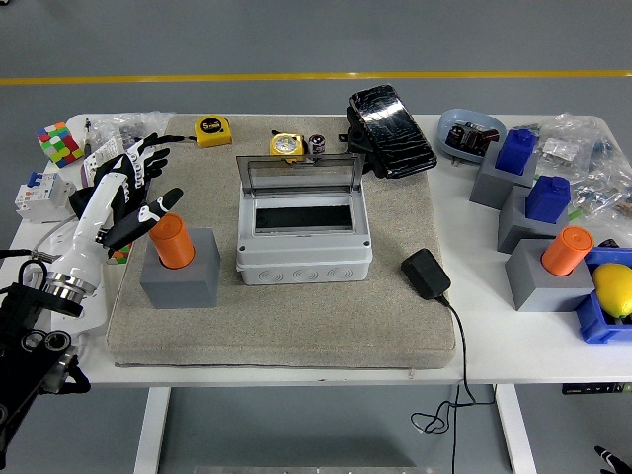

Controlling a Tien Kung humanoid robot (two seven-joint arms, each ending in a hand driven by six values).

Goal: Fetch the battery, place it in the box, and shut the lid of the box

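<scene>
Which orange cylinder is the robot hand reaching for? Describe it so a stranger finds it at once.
Start at the grey box with its lid up, mid-mat. Left of it stands a grey block holding an orange cylinder, with the left robot hand open beside it. The other orange cylinder lies off the mat, far right.

The box (304, 235) sat at the middle of the mat (286, 326), its lid (301, 176) raised behind it. Left of it stood a block (180, 281) with a cylinder (173, 241) in its top — the left hand (123, 202) just beside that cylinder. Behind the box lay a tape measure (212, 130) and a small battery (317, 144). An adapter (426, 274) lay right of the box; further right, off the mat, stood another block (538, 281) holding a cylinder (566, 250).
</scene>
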